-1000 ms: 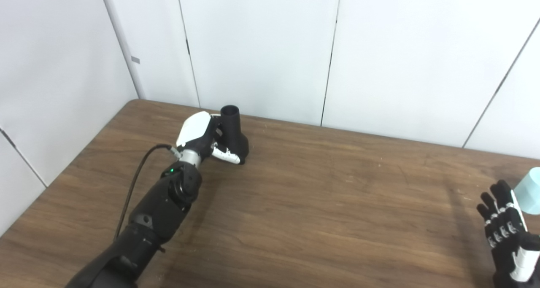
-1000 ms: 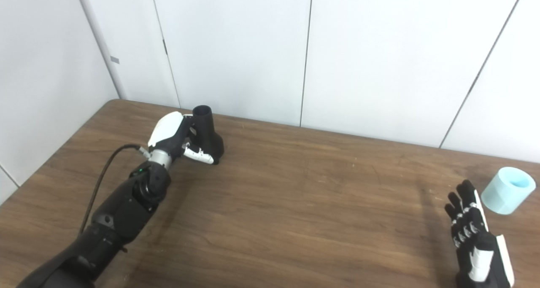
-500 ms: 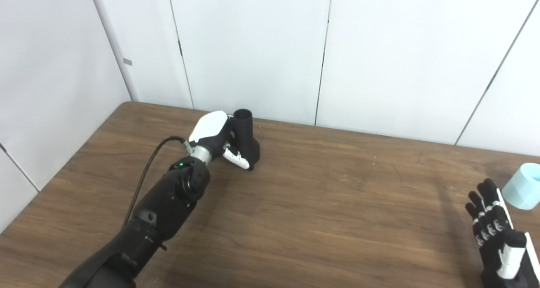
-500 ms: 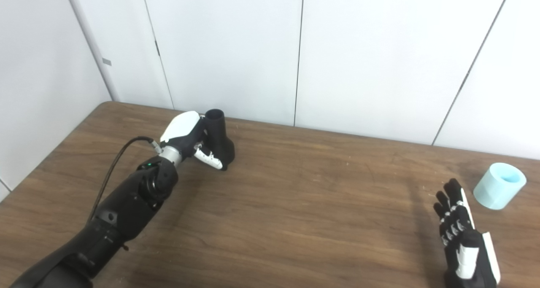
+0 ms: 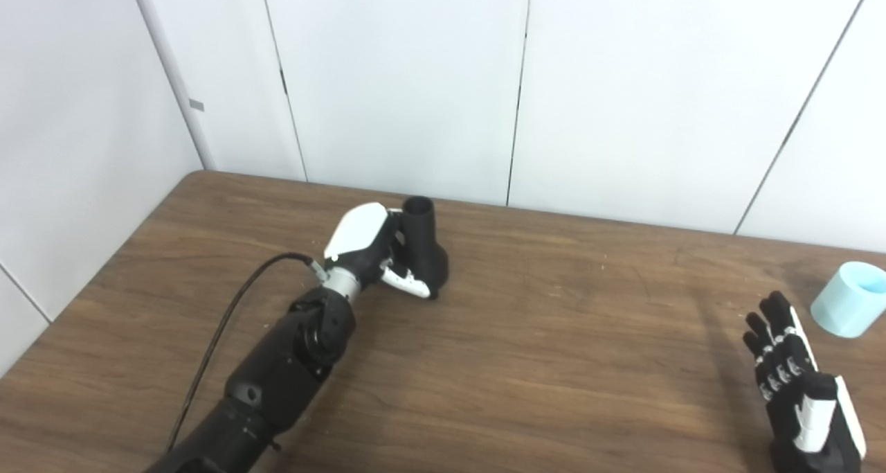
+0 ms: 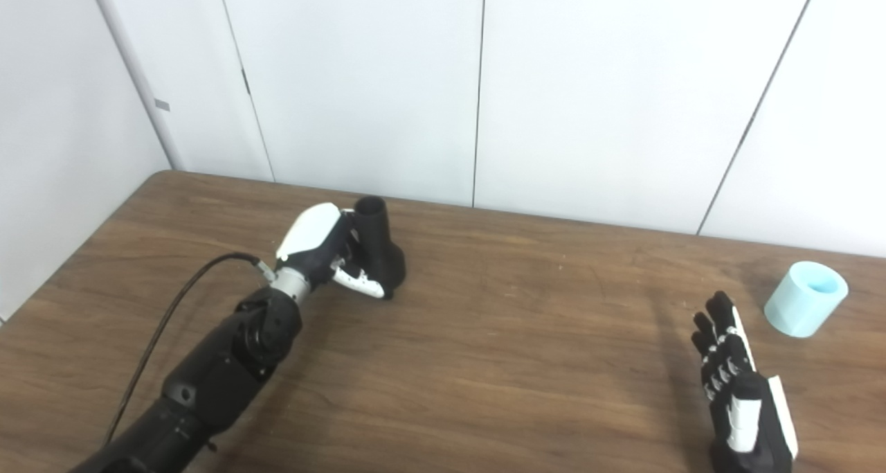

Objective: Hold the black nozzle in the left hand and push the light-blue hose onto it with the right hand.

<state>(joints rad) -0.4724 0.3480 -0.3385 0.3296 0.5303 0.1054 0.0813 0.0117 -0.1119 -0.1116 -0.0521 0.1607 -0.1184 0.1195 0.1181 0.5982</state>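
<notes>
The black nozzle [image 5: 428, 246] stands upright with its round opening on top, at the back left of the brown table [image 5: 554, 362]. My left hand [image 5: 367, 241] is shut on it from the left, its white thumb across the wide base. Whether the base touches the table I cannot tell. The light-blue hose [image 6: 806, 300], a short open cylinder, stands at the far right of the table. My right hand [image 6: 734, 383] is open, fingers straight and pointing up, near the front edge, a little left of the hose and apart from it.
White wall panels [image 5: 415, 78] rise directly behind the table's back edge, and another wall closes off the left side. A black cable [image 5: 228, 320] loops along my left forearm. Bare wood lies between the two hands.
The camera has panned right. Against the table, my left hand has carried the nozzle to the right and a little nearer. The right hand stays open beside the hose.
</notes>
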